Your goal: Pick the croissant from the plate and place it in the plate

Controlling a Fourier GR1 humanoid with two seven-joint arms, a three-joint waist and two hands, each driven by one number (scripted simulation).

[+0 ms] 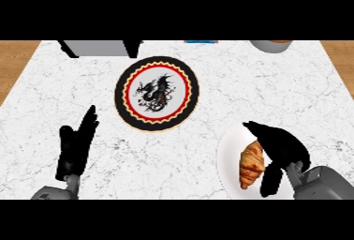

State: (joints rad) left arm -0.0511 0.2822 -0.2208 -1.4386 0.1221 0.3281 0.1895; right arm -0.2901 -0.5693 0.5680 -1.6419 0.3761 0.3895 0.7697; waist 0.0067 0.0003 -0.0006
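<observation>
Right robot hand (280,147) over the croissant (252,164) on the white plate (228,159).

The croissant lies on the white plate, at the near right of the marble worktop (62,93); the right robot hand arches above it, fingers bent down around its right side, though contact is hard to make out from this angle. Up and to the left of the white plate sits a dragon-patterned plate (157,93) with a black rim. Far to the left of the white plate, the left robot hand (75,145) rests open, fingers straight.
</observation>
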